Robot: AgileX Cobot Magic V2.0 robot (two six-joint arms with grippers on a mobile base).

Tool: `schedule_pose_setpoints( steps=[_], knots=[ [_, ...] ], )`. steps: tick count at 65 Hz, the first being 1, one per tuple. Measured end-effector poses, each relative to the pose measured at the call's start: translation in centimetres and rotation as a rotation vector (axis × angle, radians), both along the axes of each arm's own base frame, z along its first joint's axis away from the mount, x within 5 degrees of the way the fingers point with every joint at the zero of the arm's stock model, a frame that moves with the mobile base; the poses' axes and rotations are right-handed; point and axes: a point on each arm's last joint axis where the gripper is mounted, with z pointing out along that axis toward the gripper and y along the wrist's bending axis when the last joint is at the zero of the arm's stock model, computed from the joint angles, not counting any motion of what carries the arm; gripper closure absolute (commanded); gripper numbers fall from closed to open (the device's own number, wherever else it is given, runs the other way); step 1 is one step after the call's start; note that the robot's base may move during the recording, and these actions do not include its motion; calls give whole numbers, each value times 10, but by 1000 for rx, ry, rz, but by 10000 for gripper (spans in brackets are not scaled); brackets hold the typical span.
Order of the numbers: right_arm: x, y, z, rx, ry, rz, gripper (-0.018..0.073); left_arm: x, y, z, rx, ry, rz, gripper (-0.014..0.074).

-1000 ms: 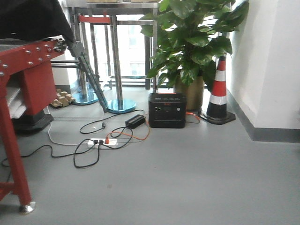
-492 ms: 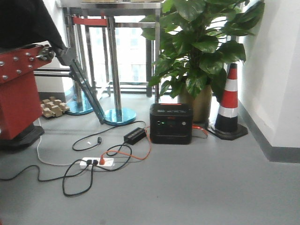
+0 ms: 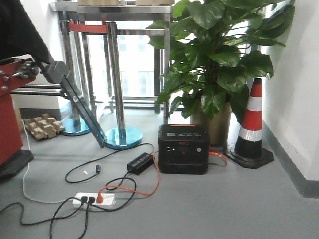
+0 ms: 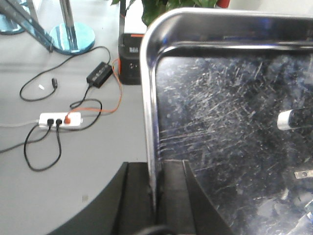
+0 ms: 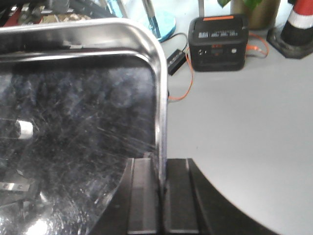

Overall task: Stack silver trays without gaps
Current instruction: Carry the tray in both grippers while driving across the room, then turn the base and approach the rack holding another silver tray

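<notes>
A silver tray with a scratched, shiny bottom and rounded corners hangs above the grey floor between both arms. My left gripper is shut on the tray's left rim, one finger on each side of the wall. The same tray fills the left of the right wrist view. There my right gripper is shut on its right rim. The front view shows neither the tray nor the grippers.
Ahead on the floor stand a black power station, a potted plant and a striped traffic cone. A power strip with loose cables lies nearer. Stanchion posts with blue bases and a red frame are at left.
The front view has closed in on the plant and power station, which look larger and lower. The red frame has slid towards the left edge.
</notes>
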Motion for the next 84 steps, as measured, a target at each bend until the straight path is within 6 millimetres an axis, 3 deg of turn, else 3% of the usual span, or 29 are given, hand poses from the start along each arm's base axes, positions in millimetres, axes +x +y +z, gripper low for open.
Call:
schedule_pose_setpoints(
  steps=[84],
  knots=[
    [5,5,5,36,-71,26,616,2,5,5,47,-55,24,612]
  ],
)
